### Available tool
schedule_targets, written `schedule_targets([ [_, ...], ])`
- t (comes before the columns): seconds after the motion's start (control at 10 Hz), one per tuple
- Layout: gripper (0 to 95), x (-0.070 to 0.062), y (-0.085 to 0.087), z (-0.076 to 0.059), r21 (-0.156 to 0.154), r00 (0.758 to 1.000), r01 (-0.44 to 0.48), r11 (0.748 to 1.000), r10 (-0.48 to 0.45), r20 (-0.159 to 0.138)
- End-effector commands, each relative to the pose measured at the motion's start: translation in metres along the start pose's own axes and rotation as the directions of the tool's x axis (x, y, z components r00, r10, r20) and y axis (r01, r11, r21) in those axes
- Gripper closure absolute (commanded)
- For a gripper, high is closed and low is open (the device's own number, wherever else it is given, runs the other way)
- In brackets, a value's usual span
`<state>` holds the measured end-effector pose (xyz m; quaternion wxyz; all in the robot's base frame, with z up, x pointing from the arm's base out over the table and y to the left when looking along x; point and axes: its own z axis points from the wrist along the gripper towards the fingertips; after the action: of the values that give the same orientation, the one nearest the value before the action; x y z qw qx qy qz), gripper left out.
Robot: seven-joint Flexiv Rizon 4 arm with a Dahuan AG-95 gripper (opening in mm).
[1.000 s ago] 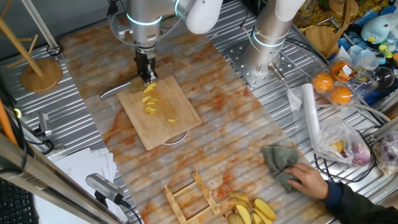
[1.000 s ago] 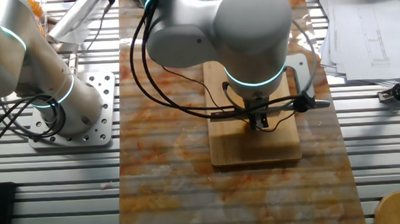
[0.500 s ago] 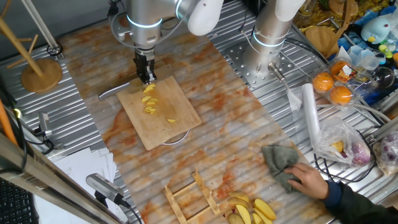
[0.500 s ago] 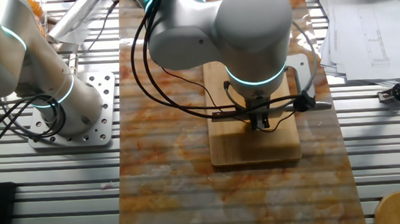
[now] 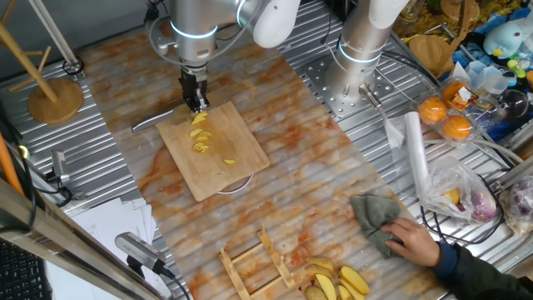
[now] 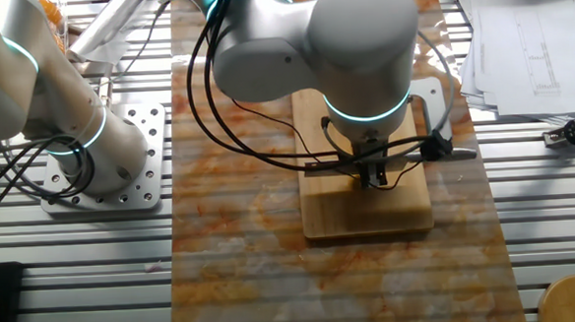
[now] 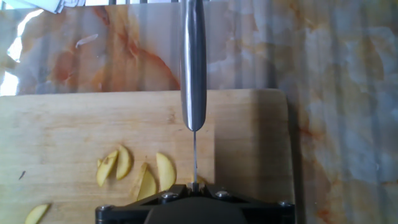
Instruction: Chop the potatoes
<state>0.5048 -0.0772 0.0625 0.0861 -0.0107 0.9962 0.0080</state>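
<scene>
Thin yellow slices of the potatoes (image 5: 200, 137) lie on the far half of the bamboo cutting board (image 5: 225, 171). My gripper (image 5: 197, 103) stands over the board's far edge, shut on a knife whose steel handle (image 5: 154, 123) sticks out past the board to the left. In the hand view the knife (image 7: 193, 62) runs straight away from the jaws, its blade edge-on, with potato slices (image 7: 138, 172) just left of it on the board (image 7: 62, 137). In the other fixed view the arm hides the slices; the gripper (image 6: 372, 176) and the knife handle (image 6: 447, 153) show above the board (image 6: 369, 218).
A person's hand (image 5: 414, 242) rests on a grey cloth (image 5: 375, 218) at the front right. Pale yellow wedges (image 5: 337, 283) pile beside a wooden rack (image 5: 254, 265). Orange fruits (image 5: 445, 117) and bags sit at the right, a second arm's base (image 5: 358, 62) behind, papers (image 6: 517, 31) nearby.
</scene>
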Motion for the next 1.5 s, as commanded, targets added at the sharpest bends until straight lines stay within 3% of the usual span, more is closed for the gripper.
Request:
schedule_targets([
  [0.1,95.0,0.001,-0.001,0.000,0.001,1.000,0.000,1.000,0.000,0.001],
  [0.4,95.0,0.002,-0.001,0.006,0.002,1.000,0.003,1.000,-0.003,-0.005],
  [0.6,95.0,0.002,-0.002,0.028,-0.001,1.000,0.006,1.000,-0.006,0.007],
  [1.1,95.0,0.004,-0.001,0.058,0.015,0.999,0.023,1.000,-0.023,0.034],
  [1.5,95.0,0.004,0.000,0.062,0.019,0.999,0.036,0.999,-0.037,0.038],
])
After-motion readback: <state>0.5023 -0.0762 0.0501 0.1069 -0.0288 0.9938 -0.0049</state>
